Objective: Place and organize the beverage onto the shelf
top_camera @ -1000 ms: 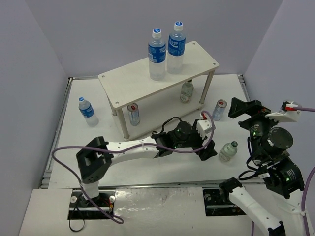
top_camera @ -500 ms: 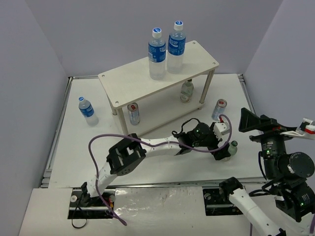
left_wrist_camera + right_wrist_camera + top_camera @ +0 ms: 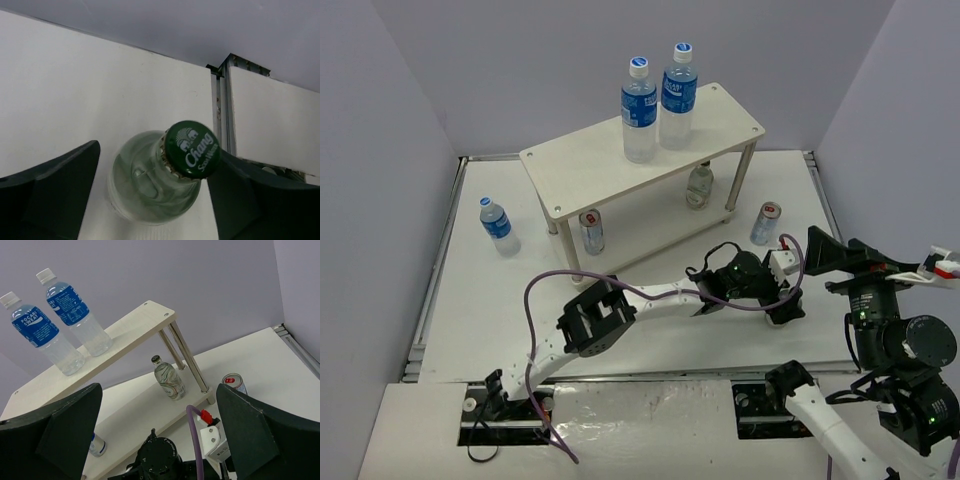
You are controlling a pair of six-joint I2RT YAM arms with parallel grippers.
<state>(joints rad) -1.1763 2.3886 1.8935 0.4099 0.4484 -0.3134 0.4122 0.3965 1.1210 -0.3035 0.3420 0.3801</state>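
A small clear bottle [image 3: 145, 190] (green cap) stands upright on the surface [image 3: 75, 90] between the left jaws, which gape unclenched around it. The right jaws hang released, apart from the shelf [image 3: 125, 335].

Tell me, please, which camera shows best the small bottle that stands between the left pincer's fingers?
The left wrist view: the green-capped bottle is close and central, seen from above, and its cap lettering is readable. In the top view the left pincer covers it. The right wrist view does not show it.
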